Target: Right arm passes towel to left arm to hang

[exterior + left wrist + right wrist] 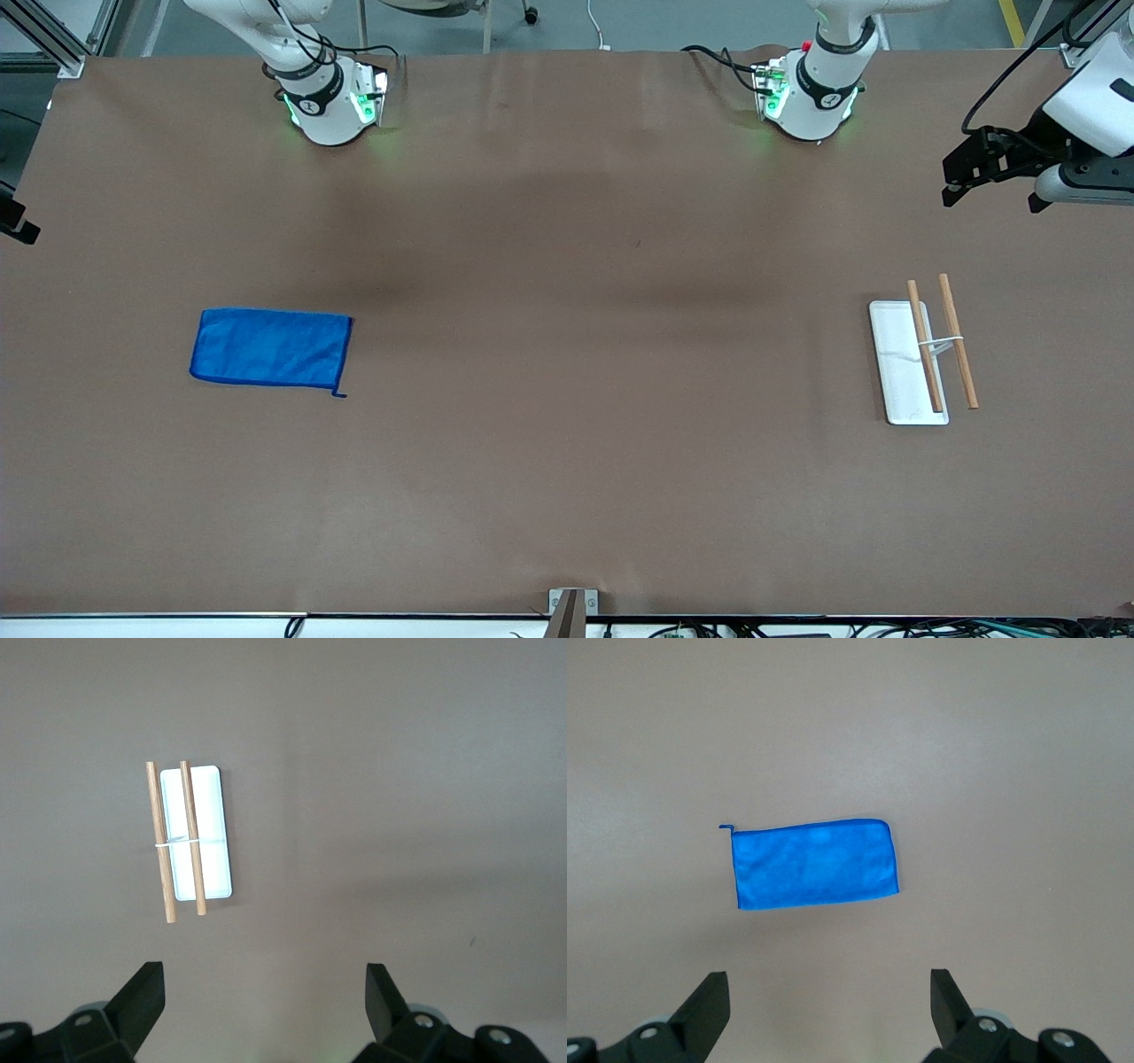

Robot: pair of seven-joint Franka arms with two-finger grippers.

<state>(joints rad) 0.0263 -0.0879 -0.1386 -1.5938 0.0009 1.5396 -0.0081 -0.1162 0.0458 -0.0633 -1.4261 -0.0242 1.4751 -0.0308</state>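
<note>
The blue towel [270, 347] lies flat on the brown table toward the right arm's end, its corner loop at the corner nearer the front camera. In the right wrist view the towel [815, 864] lies well below my open, empty right gripper [829, 985]. In the front view only a black part of the right gripper [19, 229] shows at the picture's edge. My left gripper [992, 199] hangs high over the left arm's end of the table. In the left wrist view the left gripper [264, 979] is open and empty.
A small rack with a white base [899, 372] and two wooden rods [959, 341] stands toward the left arm's end of the table. It also shows in the left wrist view [213, 842]. The two arm bases [332, 102] [811, 93] stand along the table's back edge.
</note>
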